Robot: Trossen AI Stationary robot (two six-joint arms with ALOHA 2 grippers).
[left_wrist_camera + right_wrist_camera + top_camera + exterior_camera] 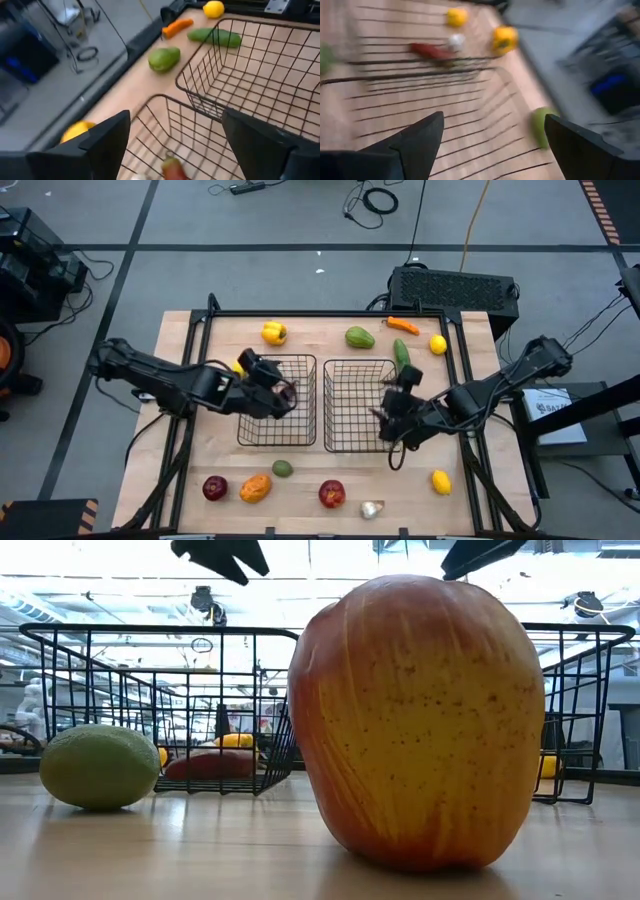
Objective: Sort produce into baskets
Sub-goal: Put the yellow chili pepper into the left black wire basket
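Left gripper is hovering wide and empty over left basket, frame centre; red pepper inside. Advise lifting clear before the next pick.

No readable text in any view.
The one candidate is a white label on the equipment beside the table's right edge in the high view; it seems to carry dark printed lettering, but the characters are too small to make out. Nothing on the produce, the wire baskets, the arms or the tabletop shows any word, number, brand or sign that can be read.
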